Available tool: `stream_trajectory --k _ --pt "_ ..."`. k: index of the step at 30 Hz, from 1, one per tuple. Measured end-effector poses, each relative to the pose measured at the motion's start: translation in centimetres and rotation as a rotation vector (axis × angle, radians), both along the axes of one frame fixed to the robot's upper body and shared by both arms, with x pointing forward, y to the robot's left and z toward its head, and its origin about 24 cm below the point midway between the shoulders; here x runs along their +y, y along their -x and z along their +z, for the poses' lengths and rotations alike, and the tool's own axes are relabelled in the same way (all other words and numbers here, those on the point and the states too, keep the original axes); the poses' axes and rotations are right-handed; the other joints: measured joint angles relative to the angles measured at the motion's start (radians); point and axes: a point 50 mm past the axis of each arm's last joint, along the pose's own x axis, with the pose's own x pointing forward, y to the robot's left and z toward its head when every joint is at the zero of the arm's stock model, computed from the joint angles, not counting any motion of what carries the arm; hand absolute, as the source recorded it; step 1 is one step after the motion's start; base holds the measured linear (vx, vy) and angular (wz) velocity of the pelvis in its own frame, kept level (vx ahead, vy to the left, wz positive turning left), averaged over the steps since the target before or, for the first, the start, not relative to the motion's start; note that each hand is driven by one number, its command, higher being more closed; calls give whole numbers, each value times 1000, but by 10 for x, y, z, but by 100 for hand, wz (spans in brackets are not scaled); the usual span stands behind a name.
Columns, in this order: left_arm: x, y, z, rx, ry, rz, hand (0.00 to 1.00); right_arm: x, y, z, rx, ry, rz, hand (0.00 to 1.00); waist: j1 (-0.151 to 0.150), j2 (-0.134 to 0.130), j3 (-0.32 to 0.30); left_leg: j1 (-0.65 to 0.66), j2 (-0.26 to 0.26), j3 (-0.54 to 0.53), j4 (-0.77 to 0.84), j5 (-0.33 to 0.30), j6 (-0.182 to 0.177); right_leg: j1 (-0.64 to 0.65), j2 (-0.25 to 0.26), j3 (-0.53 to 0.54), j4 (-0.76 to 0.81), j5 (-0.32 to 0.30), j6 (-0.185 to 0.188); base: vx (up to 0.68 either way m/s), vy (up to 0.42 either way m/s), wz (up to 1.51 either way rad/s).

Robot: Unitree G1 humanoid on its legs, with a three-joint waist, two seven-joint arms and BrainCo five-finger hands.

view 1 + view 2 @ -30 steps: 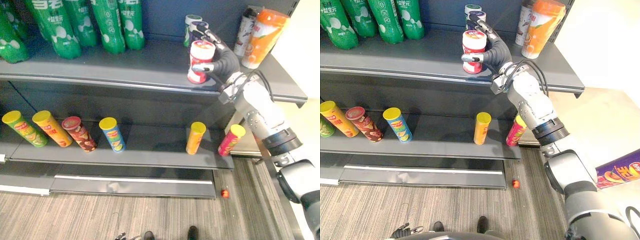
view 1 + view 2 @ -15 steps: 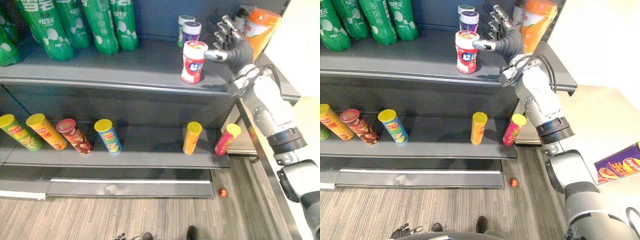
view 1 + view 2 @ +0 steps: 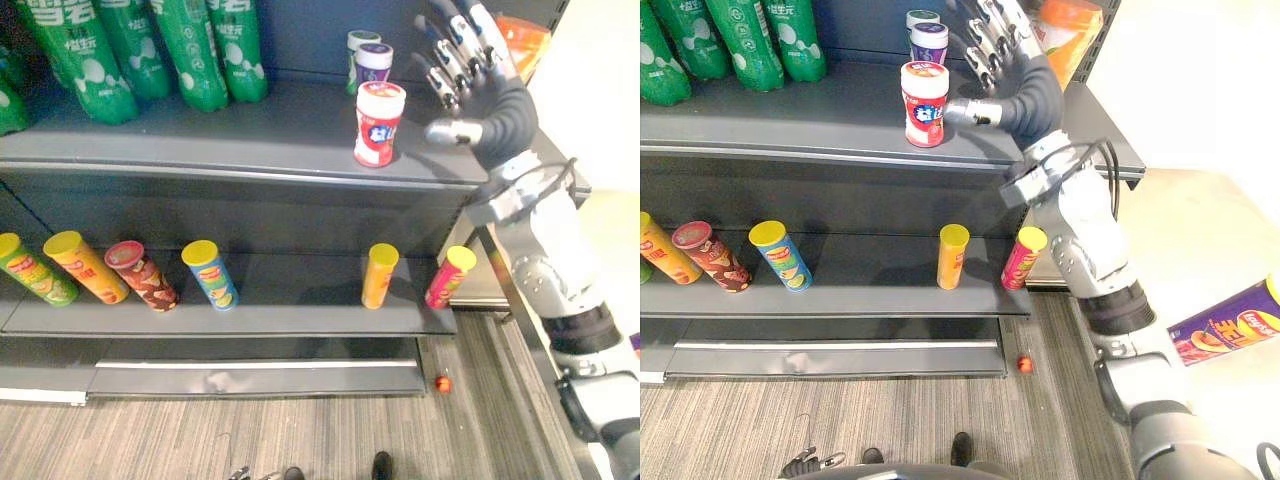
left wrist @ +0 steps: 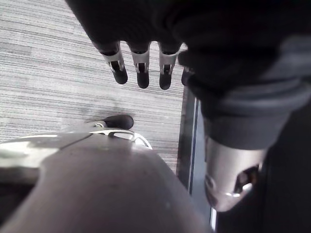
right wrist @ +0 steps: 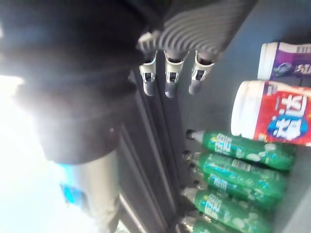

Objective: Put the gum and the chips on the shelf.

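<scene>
Gum: the red and white gum (image 3: 379,123) jar is standing upright near the front edge of the upper shelf (image 3: 200,140), with nothing holding it.
Right hand: the right hand (image 3: 497,108) is hovering just right of the gum, fingers spread wide and pointing up, holding nothing. Its thumb is reaching toward the gum and stopping just short of it.
Left hand: the left hand (image 4: 141,73) is hanging over the floor (image 3: 300,430), fingers straight and loose, carrying nothing.
Behind the gum: a purple jar (image 3: 375,62) and a green jar (image 3: 358,45) are standing close together against the back wall.
Left of the gum: green bottles (image 3: 190,50) are standing in a cluster at the back of the same shelf, well apart from the gum.
Right of the gum: an orange bag (image 3: 520,35) is showing past the right hand's fingers.
Below the gum: six chip cans (image 3: 210,274) are leaning in a row on the lower shelf (image 3: 300,300). The yellow can (image 3: 379,276) is sitting almost straight under the gum, with the pink can (image 3: 449,277) beside it to the right.
Chips off the shelf: a purple can (image 3: 1228,325) is lying tilted well to the lower right of the gum, beyond the shelf's end; what it is resting on cannot be told.
Floor: a small red ball (image 3: 442,383) is lying far below the gum, by the shelf's foot.
</scene>
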Motion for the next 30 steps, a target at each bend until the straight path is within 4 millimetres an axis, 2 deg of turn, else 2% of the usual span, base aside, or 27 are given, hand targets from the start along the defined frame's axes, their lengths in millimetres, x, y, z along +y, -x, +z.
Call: stream_trajectory --k 2,8,14,16,17,18,20,21,23,24,26,29,30 --pt "0 0 0 -4 -7 -1 0 10 13 -14 -6 -27 50 0 0 -1 -1 1 0 0 0 0 0 0 0 0 1 0 0 0 0 0" --pt "1 0 0 -4 -24 4 0 35 28 -58 109 -8 160 0 2 -7 -5 1 -1 0 0 0 0 0 -2 -1 3 0 0 0 0 0" --pt "2 1 1 0 -36 3 0 64 54 -121 340 24 327 0 -2 -10 -7 3 -1 4 0 -1 -1 -1 -2 3 7 0 0 0 0 0" --pt "2 1 1 -2 -37 3 0 68 59 -134 393 46 359 0 -3 -11 -7 5 -2 6 0 -1 -1 -1 -2 6 8 0 0 0 0 -2" --pt "3 0 1 -5 -40 0 0 71 64 -148 454 59 381 0 -5 -12 -8 6 -2 7 0 -1 -1 -2 -2 8 9 -2 0 0 0 -3" --pt "3 0 1 -6 -42 -2 0 72 64 -152 468 62 384 0 -7 -12 -9 6 -2 7 0 -1 -1 -2 -2 8 9 -2 0 0 0 0" --pt "4 1 1 -10 -58 -16 0 73 68 -184 613 66 371 0 -9 -11 -8 7 -3 8 0 -3 -4 0 -2 9 9 -9 -2 0 0 0" --pt "4 0 1 -12 -58 -12 0 72 69 -193 654 67 361 0 -10 -6 -5 8 -3 10 0 -4 -5 0 -3 10 9 -9 -2 0 0 -5" --pt "4 -1 1 -16 -60 -8 0 69 77 -232 811 122 306 0 -10 -6 -6 10 -3 14 0 -8 -6 1 -2 13 9 -9 -2 0 0 -5" --pt "4 -2 1 -14 -60 -7 0 68 81 -242 848 148 291 0 -10 -6 -6 10 -3 14 0 -11 -10 1 -2 13 9 -9 -2 0 0 -3" --pt "4 -2 1 -15 -58 21 0 60 98 -280 1015 194 244 0 -12 -1 -3 10 -4 17 0 -17 -12 0 -3 16 8 -10 -2 0 0 0" --pt "3 0 0 -8 -62 27 0 44 111 -307 1121 247 153 0 -25 8 0 9 -5 18 0 -21 -12 0 -3 16 8 -10 -2 0 0 0" --pt "2 0 0 -8 -62 31 0 33 114 -319 1166 268 86 0 -27 13 0 9 -5 18 0 -23 -12 -1 -4 17 8 -10 -2 31 -5 -3"
